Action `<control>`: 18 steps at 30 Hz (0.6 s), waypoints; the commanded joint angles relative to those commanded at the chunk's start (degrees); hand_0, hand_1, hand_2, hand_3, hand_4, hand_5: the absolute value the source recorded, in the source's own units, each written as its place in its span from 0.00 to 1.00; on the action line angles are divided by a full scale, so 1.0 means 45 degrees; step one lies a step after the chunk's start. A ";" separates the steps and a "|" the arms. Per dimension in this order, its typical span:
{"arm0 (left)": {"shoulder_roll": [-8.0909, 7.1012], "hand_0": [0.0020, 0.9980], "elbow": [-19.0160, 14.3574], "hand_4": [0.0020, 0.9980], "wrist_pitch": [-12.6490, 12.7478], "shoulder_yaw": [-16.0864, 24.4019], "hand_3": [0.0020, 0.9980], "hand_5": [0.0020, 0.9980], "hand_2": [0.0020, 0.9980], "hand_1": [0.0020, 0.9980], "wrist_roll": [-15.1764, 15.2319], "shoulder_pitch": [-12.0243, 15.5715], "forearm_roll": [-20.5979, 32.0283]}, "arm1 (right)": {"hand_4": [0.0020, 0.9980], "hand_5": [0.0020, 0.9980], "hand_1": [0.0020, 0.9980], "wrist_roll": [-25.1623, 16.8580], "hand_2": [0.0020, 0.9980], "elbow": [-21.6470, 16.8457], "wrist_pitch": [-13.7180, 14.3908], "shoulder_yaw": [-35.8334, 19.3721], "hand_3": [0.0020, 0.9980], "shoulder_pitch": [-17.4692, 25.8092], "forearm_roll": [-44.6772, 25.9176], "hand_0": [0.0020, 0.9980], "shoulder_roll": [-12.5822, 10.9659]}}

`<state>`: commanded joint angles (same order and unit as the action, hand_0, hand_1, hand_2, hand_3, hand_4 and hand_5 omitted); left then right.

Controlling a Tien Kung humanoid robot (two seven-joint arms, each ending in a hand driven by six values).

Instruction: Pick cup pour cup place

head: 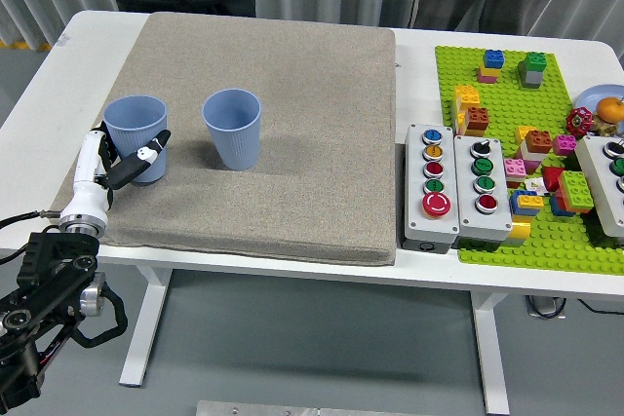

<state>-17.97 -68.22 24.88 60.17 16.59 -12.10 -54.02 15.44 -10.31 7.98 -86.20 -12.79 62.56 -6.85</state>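
Note:
Two light blue cups stand upright on a grey-beige mat. The left cup is near the mat's left edge and the right cup is a short way beside it. My left hand sits low against the left cup's front left side. Its fingers are spread around the cup, and one dark fingertip crosses the cup's lower front. The right hand is out of view.
Two grey button boxes lie right of the mat. A green baseplate with several toy bricks fills the right side, with a third button box and a bowl of fruit at its right edge. People stand at the far side.

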 joint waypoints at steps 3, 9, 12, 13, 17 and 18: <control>-0.0006 0.70 0.0050 0.85 -0.0065 -0.0022 0.77 0.34 0.79 0.71 0.0041 0.0034 0.0092 | 0.00 0.16 0.67 -0.0004 0.65 0.0000 0.0010 -0.0010 0.61 0.0005 -0.0011 0.72 0.0004; 0.0034 0.75 0.0135 0.87 -0.0317 -0.0003 0.82 0.37 0.83 0.75 -0.0016 0.0041 -0.0021 | 0.00 0.17 0.67 0.0008 0.65 0.0000 0.0016 -0.0032 0.61 -0.0005 0.0030 0.72 0.0009; 0.0031 0.75 0.0135 0.87 -0.0389 0.0022 0.82 0.37 0.83 0.75 -0.0062 0.0036 -0.0092 | 0.00 0.17 0.67 0.0008 0.65 0.0000 0.0023 -0.0026 0.61 -0.0023 0.0013 0.72 0.0009; 0.0026 0.76 0.0128 0.90 -0.0409 0.0035 0.88 0.39 0.87 0.77 -0.0075 0.0037 -0.0116 | 0.00 0.16 0.67 0.0006 0.65 0.0000 0.0026 -0.0015 0.61 -0.0027 0.0003 0.72 0.0007; 0.0018 0.76 0.0082 0.90 -0.0462 0.0105 0.88 0.39 0.87 0.77 -0.0108 0.0053 -0.0213 | 0.00 0.16 0.67 -0.0002 0.65 0.0000 0.0039 0.0000 0.61 -0.0030 -0.0033 0.72 0.0004; 0.0014 0.76 0.0040 0.90 -0.0536 0.0168 0.88 0.39 0.87 0.77 -0.0168 0.0074 -0.0330 | 0.00 0.16 0.67 0.0002 0.65 0.0000 0.0036 -0.0001 0.61 -0.0032 -0.0019 0.72 0.0000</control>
<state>-17.90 -68.04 22.47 60.92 15.83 -11.77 -55.51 15.44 -10.31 8.14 -86.20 -12.94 62.48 -6.85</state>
